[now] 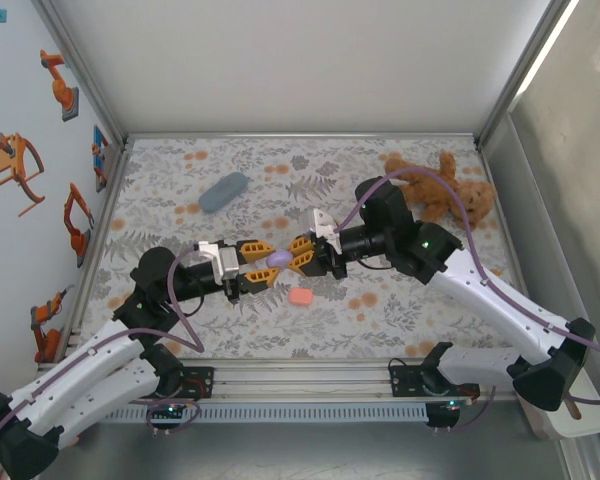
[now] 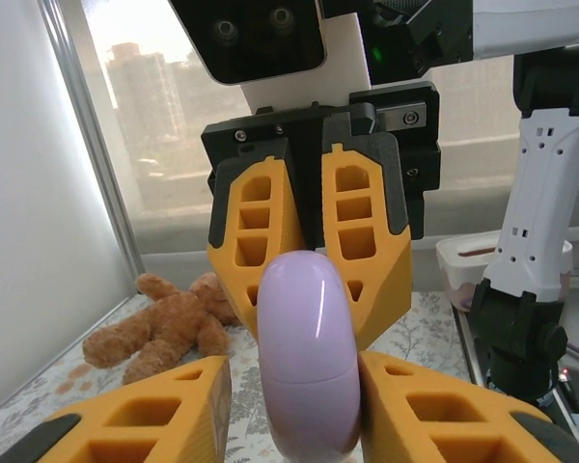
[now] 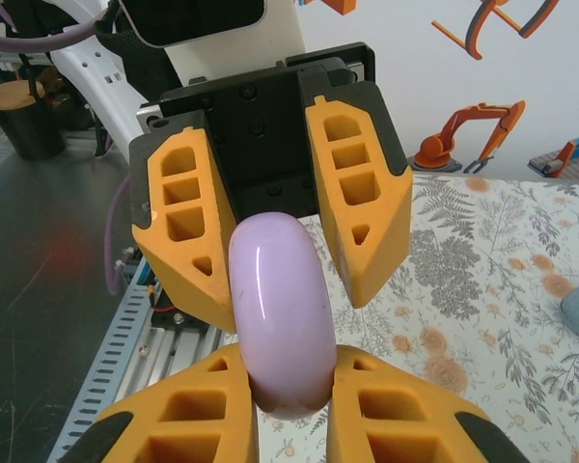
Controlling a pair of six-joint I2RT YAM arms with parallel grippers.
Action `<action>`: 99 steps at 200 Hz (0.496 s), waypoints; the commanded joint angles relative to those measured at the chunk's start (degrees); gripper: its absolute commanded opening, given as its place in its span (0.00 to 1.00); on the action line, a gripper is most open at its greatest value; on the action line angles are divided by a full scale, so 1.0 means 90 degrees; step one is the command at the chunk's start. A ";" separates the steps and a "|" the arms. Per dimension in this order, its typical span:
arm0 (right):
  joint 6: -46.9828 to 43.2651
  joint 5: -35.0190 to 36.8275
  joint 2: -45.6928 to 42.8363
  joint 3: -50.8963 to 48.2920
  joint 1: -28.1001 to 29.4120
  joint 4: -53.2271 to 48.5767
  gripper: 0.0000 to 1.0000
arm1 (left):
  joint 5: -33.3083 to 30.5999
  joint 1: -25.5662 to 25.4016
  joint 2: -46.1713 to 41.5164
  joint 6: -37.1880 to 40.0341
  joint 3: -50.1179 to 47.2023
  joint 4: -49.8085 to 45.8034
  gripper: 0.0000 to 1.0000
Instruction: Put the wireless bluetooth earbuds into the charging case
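A glossy lilac charging case (image 1: 278, 259), lid closed along a faint seam, hangs above the middle of the table between both grippers. My right gripper (image 3: 291, 362) is shut on it, both orange fingers pressed to its sides (image 3: 275, 299). My left gripper (image 2: 294, 371) faces it from the other end and straddles the case (image 2: 309, 318). Its right finger touches the case, while a gap shows at its left finger (image 2: 188, 405), so it stands open. The earbuds are out of view.
A salmon-pink case (image 1: 300, 296) lies on the floral cloth just in front of the grippers. A blue-grey case (image 1: 223, 191) lies at the back left. A brown teddy bear (image 1: 440, 190) sprawls at the back right. Walls line the back and sides of the table.
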 commanded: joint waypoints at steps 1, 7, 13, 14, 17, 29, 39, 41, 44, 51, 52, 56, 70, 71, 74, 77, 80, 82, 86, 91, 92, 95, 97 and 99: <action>-0.0076 0.0014 -0.0070 0.0146 0.0064 0.0150 0.17 | 0.0152 -0.0015 0.0013 0.0097 0.0195 0.0017 0.35; -0.0071 0.0010 -0.0077 0.0135 0.0065 0.0163 0.16 | 0.0157 -0.0013 0.0016 0.0095 0.0198 0.0027 0.35; -0.0062 0.0008 -0.0072 0.0141 0.0074 0.0187 0.16 | 0.0165 -0.0011 0.0021 0.0092 0.0194 0.0030 0.34; -0.0059 0.0007 -0.0072 0.0141 0.0075 0.0188 0.16 | 0.0170 -0.0009 0.0029 0.0096 0.0196 0.0029 0.33; -0.0057 0.0009 -0.0071 0.0127 0.0080 0.0192 0.16 | 0.0173 -0.0009 0.0035 0.0100 0.0198 0.0033 0.33; -0.0048 0.0015 -0.0066 0.0124 0.0085 0.0208 0.17 | 0.0193 -0.0017 0.0039 0.0083 0.0206 0.0027 0.31; -0.0037 0.0009 -0.0052 0.0125 0.0085 0.0219 0.16 | 0.0200 -0.0008 0.0045 0.0088 0.0217 0.0026 0.28; -0.0037 0.0014 -0.0052 0.0123 0.0085 0.0217 0.16 | 0.0204 -0.0008 0.0044 0.0095 0.0217 0.0028 0.27; -0.0037 0.0013 -0.0052 0.0124 0.0085 0.0207 0.16 | 0.0200 -0.0011 0.0040 0.0100 0.0216 0.0028 0.26; -0.0028 0.0024 -0.0042 0.0128 0.0092 0.0209 0.17 | 0.0205 -0.0013 0.0041 0.0099 0.0219 0.0026 0.24; -0.0028 0.0030 -0.0042 0.0125 0.0088 0.0204 0.17 | 0.0200 -0.0015 0.0044 0.0100 0.0223 0.0027 0.24; -0.0019 0.0048 -0.0042 0.0132 0.0092 0.0200 0.17 | 0.0206 -0.0015 0.0043 0.0101 0.0219 0.0028 0.23; 0.0010 0.0132 -0.0060 0.0133 0.0095 0.0199 0.18 | 0.0199 -0.0017 0.0032 0.0120 0.0217 0.0028 0.21; 0.0016 0.0142 -0.0066 0.0133 0.0095 0.0200 0.18 | 0.0202 -0.0012 0.0034 0.0125 0.0212 0.0028 0.21; 0.0021 0.0178 -0.0069 0.0132 0.0092 0.0200 0.18 | 0.0205 -0.0012 0.0036 0.0129 0.0208 0.0028 0.21; 0.0042 0.0231 -0.0076 0.0132 0.0088 0.0201 0.19 | 0.0200 -0.0013 0.0020 0.0131 0.0204 0.0039 0.21; 0.0054 0.0282 -0.0081 0.0135 0.0095 0.0205 0.19 | 0.0196 -0.0013 0.0017 0.0135 0.0207 0.0044 0.21; 0.0071 0.0319 -0.0091 0.0133 0.0095 0.0208 0.19 | 0.0188 -0.0016 0.0017 0.0141 0.0200 0.0054 0.21; 0.0089 0.0395 -0.0103 0.0132 0.0087 0.0209 0.20 | 0.0186 -0.0017 0.0017 0.0140 0.0189 0.0071 0.20; 0.0104 0.0468 -0.0117 0.0142 0.0086 0.0207 0.22 | 0.0169 -0.0015 0.0010 0.0147 0.0183 0.0084 0.20; 0.0102 0.0476 -0.0123 0.0137 0.0090 0.0203 0.22 | 0.0163 -0.0011 0.0014 0.0143 0.0181 0.0085 0.19; 0.0100 0.0501 -0.0134 0.0128 0.0084 0.0216 0.25 | 0.0150 -0.0013 0.0000 0.0140 0.0174 0.0088 0.19; 0.0104 0.0523 -0.0140 0.0124 0.0085 0.0223 0.27 | 0.0148 -0.0016 0.0005 0.0135 0.0170 0.0102 0.19; 0.0108 0.0535 -0.0152 0.0116 0.0085 0.0235 0.29 | 0.0132 -0.0015 0.0002 0.0131 0.0169 0.0110 0.18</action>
